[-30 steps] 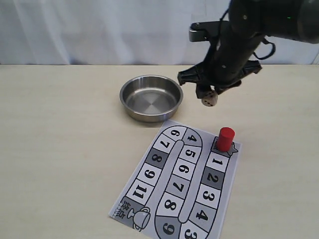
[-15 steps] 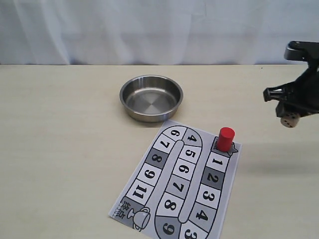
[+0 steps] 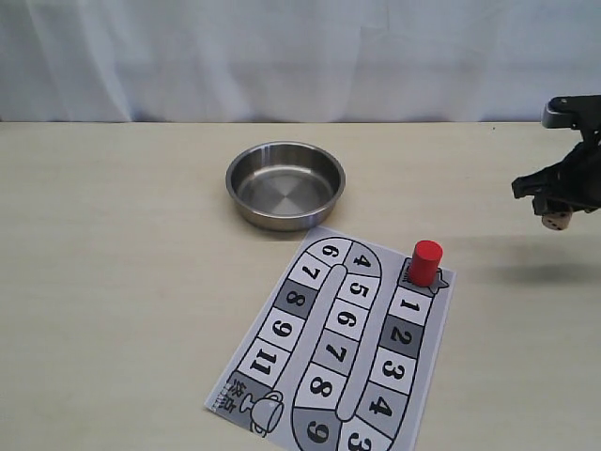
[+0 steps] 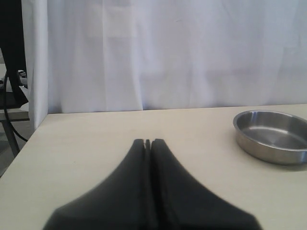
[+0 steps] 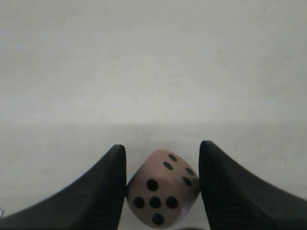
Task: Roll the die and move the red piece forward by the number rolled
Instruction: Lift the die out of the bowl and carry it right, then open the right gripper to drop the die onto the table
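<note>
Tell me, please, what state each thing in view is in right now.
right end effector, shut on the die, raised above the table.
die, gripped between the fingers, off the table.
left end effector, shut, holding nothing.
red piece, upright on the board, on the grey space just before square 1.
bowl, upright, empty.
board, lying flat on the table.

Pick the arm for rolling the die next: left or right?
Right. The black right gripper holds the small beige dark-pipped die, lifted above the pale table. The black left gripper is shut and empty, with no die in its view.
</note>
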